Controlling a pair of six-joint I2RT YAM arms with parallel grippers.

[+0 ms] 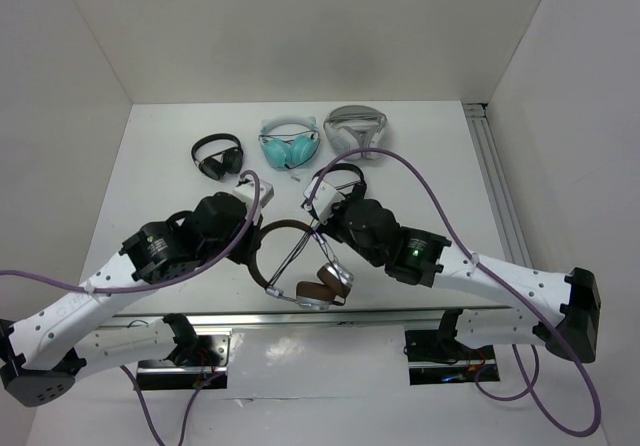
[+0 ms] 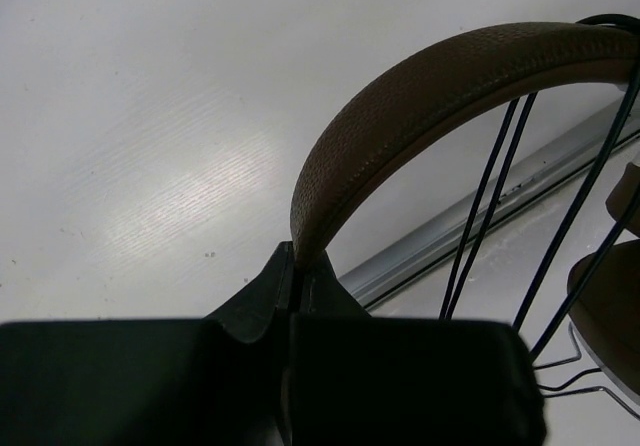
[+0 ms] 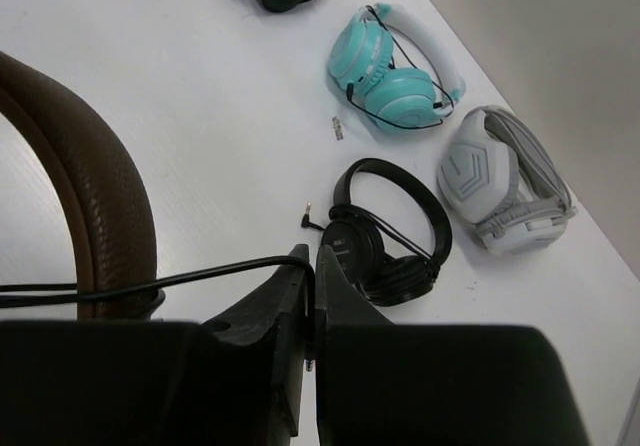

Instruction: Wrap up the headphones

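From above: found the headphones point(image 1: 285, 227) just behind the rail point(image 1: 350, 314), 2 ear cups point(image 1: 322, 288) nearest it, with 2 arms meeting over them.

Left wrist: saw the left gripper point(image 2: 293, 266) pinched fully together near the middle of the brown headband point(image 2: 420, 86), with the rail beyond.

Right wrist: saw the right gripper point(image 3: 312, 261) closed to a hairline, apparently nipping the thin black cable point(image 3: 200, 276).

Judged the band stiff and springy, a sound handle. Judged the cable limp, light and apt to slip or snag. Would take it near a cup and keep it taut.
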